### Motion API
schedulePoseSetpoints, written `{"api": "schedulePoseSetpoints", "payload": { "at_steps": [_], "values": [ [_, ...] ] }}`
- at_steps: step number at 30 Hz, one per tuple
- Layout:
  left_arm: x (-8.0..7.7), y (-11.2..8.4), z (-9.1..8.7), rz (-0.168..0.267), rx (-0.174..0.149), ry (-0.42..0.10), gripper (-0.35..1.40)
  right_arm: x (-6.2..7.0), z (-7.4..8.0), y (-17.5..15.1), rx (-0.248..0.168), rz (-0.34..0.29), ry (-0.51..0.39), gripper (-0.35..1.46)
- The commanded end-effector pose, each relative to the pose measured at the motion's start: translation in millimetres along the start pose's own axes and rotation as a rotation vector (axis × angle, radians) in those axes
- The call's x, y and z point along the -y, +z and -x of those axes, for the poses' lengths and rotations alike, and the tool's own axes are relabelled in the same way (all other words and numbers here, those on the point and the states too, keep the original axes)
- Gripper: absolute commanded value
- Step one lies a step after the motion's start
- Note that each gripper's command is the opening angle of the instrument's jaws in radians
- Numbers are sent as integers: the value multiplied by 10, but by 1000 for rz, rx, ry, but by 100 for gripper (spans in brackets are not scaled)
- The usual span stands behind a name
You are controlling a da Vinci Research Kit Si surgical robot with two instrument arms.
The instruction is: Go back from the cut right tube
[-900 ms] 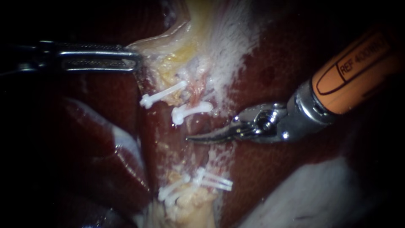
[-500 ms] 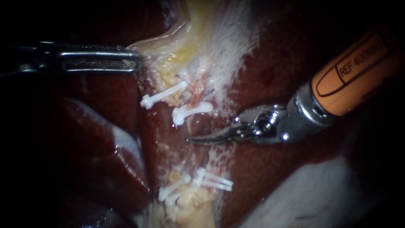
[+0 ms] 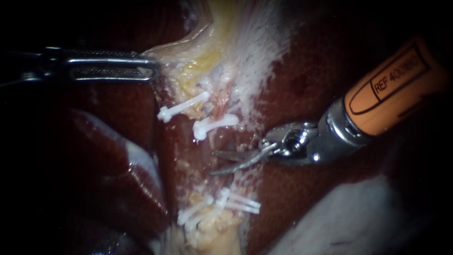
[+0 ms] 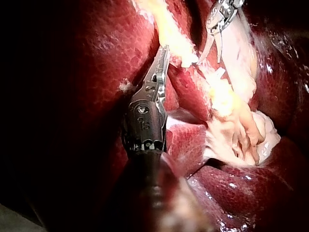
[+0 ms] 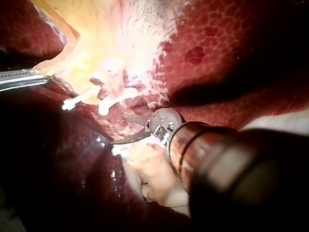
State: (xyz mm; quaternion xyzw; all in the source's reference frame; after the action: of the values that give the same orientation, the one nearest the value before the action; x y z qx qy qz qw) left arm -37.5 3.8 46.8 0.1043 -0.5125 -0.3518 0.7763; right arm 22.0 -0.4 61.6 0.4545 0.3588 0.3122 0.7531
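While my right instrument (image 3: 212,163) is next to the cut, its 2 curved blades stand apart with a clear gap and nothing caught between them, so it is released and, as I judge it, free to pull away. The cut right tube (image 3: 220,107) lies above and below those blades: its upper stump ends at 1 white clip (image 3: 214,123), and a cluster of white clips (image 3: 236,202) marks the lower stump below them, with bare liver (image 3: 302,189) showing in the gap between. A 2nd upper clip (image 3: 183,106) sits on the neighbouring strand just beside it. My left instrument (image 3: 113,70) comes in flat, its jaws clenched on the edge of the pale fatty tissue (image 3: 198,61), which draws to a point toward them; I read that as traction keeping the field spread and the stumps exposed. Since the blade tips are near the upper clip, I judge the retreat should run back along the shaft's own line, toward the upper right, so neither blade drags across a clip or nicks the liver.
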Motion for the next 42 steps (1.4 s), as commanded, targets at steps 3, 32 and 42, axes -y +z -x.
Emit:
{"api": "schedulePoseSetpoints", "payload": {
  "at_steps": [3, 32, 42],
  "values": [
    [0, 0, -1, 1, 0, 0, -35, 0, 1, -2, 0, 0, 0, 88],
    [-3, -2, -5, -1, 0, 3, -35, -11, 10, -65, -74, 92, -277, 126],
    [-4, -1, -8, -1, 0, 4, -35, -18, 7, -88, -101, 169, -454, 143]
  ]
}}
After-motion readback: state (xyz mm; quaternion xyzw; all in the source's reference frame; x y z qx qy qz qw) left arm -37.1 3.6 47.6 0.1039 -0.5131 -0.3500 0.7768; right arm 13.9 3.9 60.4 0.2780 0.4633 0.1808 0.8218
